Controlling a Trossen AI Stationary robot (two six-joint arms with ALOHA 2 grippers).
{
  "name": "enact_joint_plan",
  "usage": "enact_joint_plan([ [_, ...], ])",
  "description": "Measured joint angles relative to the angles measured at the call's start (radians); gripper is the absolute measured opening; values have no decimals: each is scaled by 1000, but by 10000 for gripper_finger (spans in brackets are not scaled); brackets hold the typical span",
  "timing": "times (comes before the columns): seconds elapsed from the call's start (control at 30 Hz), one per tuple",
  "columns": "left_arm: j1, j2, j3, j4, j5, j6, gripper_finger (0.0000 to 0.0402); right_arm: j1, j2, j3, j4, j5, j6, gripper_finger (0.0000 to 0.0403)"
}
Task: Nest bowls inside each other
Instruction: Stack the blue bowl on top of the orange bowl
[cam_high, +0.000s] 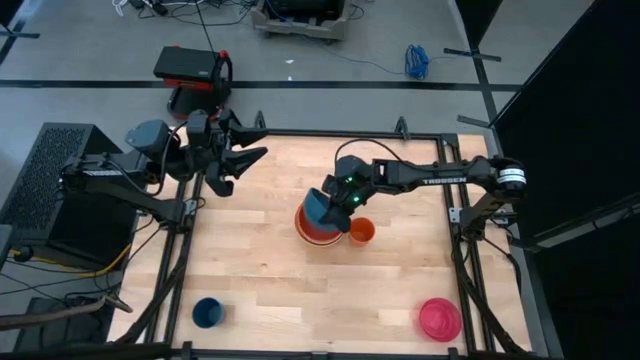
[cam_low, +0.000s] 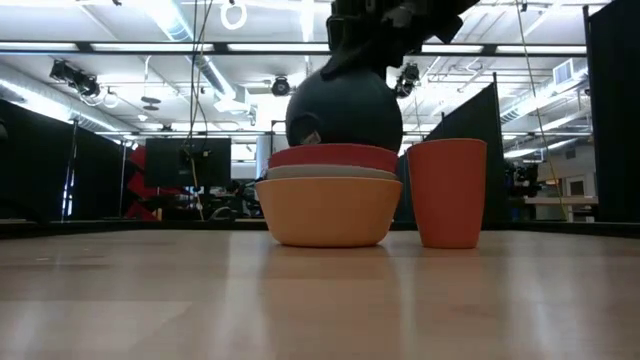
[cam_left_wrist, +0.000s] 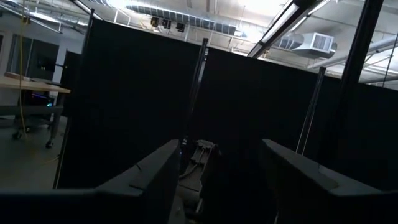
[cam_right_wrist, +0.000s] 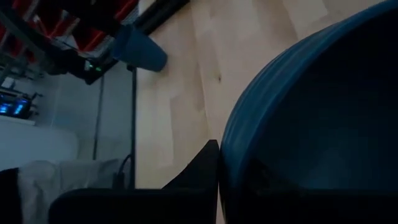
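Observation:
Three bowls are nested mid-table: orange (cam_low: 328, 212) at the bottom, white (cam_low: 330, 173) in it, red-orange (cam_low: 332, 157) on top (cam_high: 316, 230). Over the stack hangs the teal-blue bowl (cam_low: 345, 110), tipped steeply, with my right gripper (cam_high: 338, 203) shut on it. Its lower edge is hidden behind the red-orange rim. The magenta-pink bowl (cam_high: 440, 318) stands on its base at the near right. My left gripper (cam_high: 240, 165) waits open, high over the far left corner, its fingers (cam_left_wrist: 149, 180) empty. My right gripper holds the teal-blue bowl by its rim (cam_right_wrist: 229, 140). One finger (cam_right_wrist: 199, 168) lies against the outside of the wall; the bowl hides the other. The fingers slant down from the table's right. The bowl hangs tilted over the stack; whether it touches the red-orange bowl I cannot tell.
A small orange cup (cam_high: 361, 232) stands upright right beside the stack, on its right (cam_low: 447, 192). A small dark blue cup (cam_high: 207, 312) stands near the front left. Black frame rails (cam_high: 190, 260) run along the table's sides.

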Motion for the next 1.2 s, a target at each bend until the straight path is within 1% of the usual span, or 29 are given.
enact_joint_plan([
  [0.4, 0, 0, 0, -29, 0, -17, 209, 0, 25, 0, -68, 79, -60, 0],
  [0.63, 0, 0, 0, -30, 0, -18, 204, 15, 25, 1, -87, 88, -74, 0],
  [0.73, 0, 0, 0, -30, 0, -18, 203, 22, 25, 29, -107, 90, -82, 0],
  [1.2, 0, 1, 0, -30, 0, -18, 204, 24, 25, 181, -389, 229, -234, 0],
])
